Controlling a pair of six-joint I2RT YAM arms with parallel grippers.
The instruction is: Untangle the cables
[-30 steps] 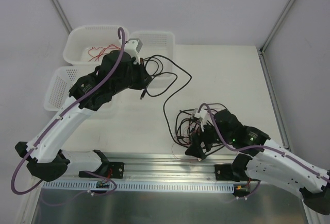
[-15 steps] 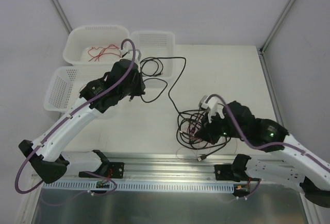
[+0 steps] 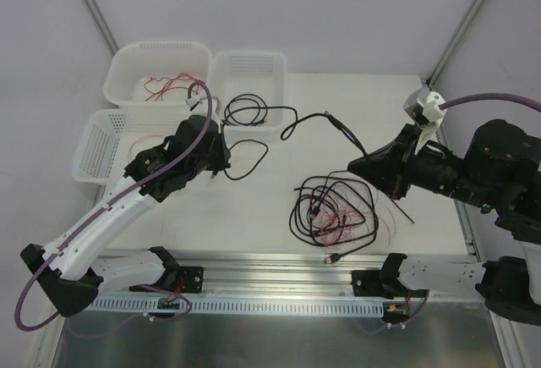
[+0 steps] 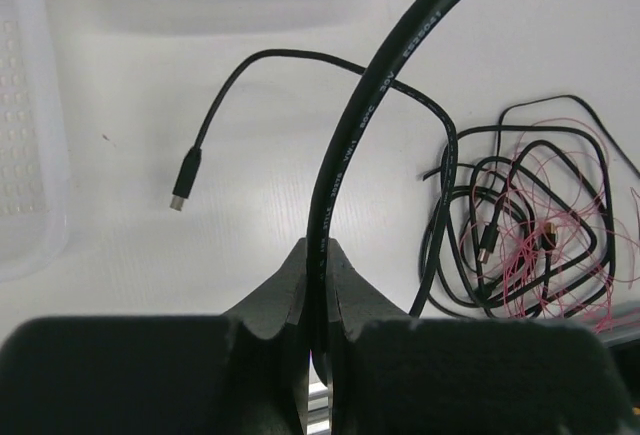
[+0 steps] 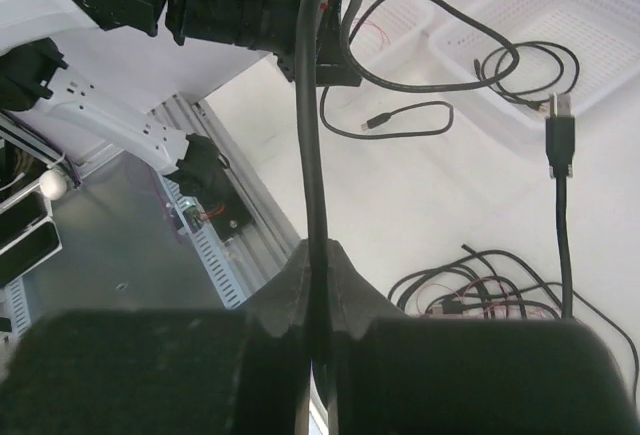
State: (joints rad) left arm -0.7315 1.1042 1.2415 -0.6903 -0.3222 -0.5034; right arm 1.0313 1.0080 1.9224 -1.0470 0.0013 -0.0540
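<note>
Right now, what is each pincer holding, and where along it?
The left pincer and right pincer each pinch a black cable partway along its length.

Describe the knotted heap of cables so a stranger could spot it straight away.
On the white table, look near the front edge, right of centre, just behind the metal rail. The heap is black loops mixed with thin red wires, unlike the lone black cable the right gripper holds.
</note>
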